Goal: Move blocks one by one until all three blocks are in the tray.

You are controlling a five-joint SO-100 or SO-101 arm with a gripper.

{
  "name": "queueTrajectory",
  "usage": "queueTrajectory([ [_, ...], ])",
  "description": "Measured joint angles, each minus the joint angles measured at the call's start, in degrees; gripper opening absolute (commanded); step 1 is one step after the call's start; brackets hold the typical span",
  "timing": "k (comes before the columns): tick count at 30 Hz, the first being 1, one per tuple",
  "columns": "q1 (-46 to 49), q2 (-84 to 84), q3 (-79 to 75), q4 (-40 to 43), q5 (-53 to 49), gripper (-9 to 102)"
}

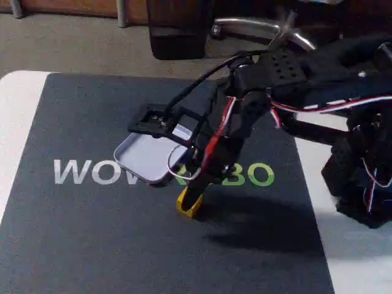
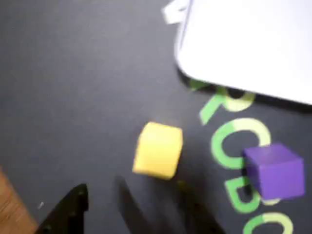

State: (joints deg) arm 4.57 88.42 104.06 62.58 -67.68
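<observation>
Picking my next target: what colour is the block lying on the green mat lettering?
Purple block, clearest in the wrist view.

An office or hobby desk set up for robot practice

A white tabletop (image 1: pixel 18 116) is covered by a dark grey mat (image 1: pixel 92 233) printed with large white and green lettering (image 1: pixel 92 173). On the far side, grey-brown carpet (image 1: pixel 67 43) is seen, with the chromed star base of a swivel chair (image 1: pixel 263 27) at the far right and a dark furniture leg (image 1: pixel 177 27) beside it. Wood grain (image 2: pixel 12 212) is shown at the near left corner of the wrist view.
</observation>
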Motion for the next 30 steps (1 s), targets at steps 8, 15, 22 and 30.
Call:
queueTrajectory([
  [8, 0.97, -0.97, 1.85, -2.46, 0.0, 21],
  [15, 1.32, -2.29, 3.25, -4.83, -0.09, 21],
  [22, 1.93, -6.24, 3.25, -6.94, -0.62, 19],
  [30, 1.49, -7.82, 3.25, -8.17, -1.14, 5],
])
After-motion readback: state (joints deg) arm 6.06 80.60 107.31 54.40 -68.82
